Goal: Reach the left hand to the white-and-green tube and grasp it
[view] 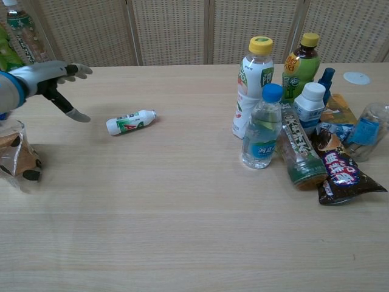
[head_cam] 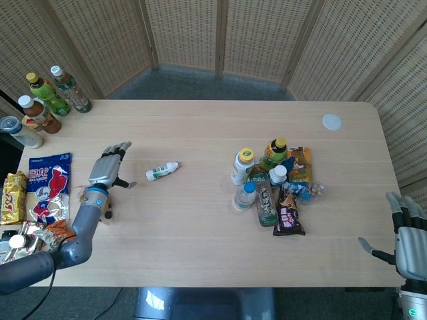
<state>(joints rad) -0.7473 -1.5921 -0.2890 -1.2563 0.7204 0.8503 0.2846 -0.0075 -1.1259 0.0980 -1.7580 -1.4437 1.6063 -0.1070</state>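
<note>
Fingers (view: 78,70) spread wide, thumb sticking out, nothing in them: the grey robotic left hand (head_cam: 110,169) hangs over the pale wooden table (head_cam: 200,220), just left of the small white-and-green tube (head_cam: 162,171) but not touching it. The tube lies flat on its side, well apart from the bottle-and-snack cluster (head_cam: 270,190). The right hand (head_cam: 408,237) sits off the table's right corner, also splayed and empty.

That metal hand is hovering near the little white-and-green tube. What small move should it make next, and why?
Probably a short reach on toward the white-and-green tube, then lower over it. The left hand is open, fingers spread, and a strip of bare table separates it from the tube, which lies on its side with nothing close beside it.
</note>
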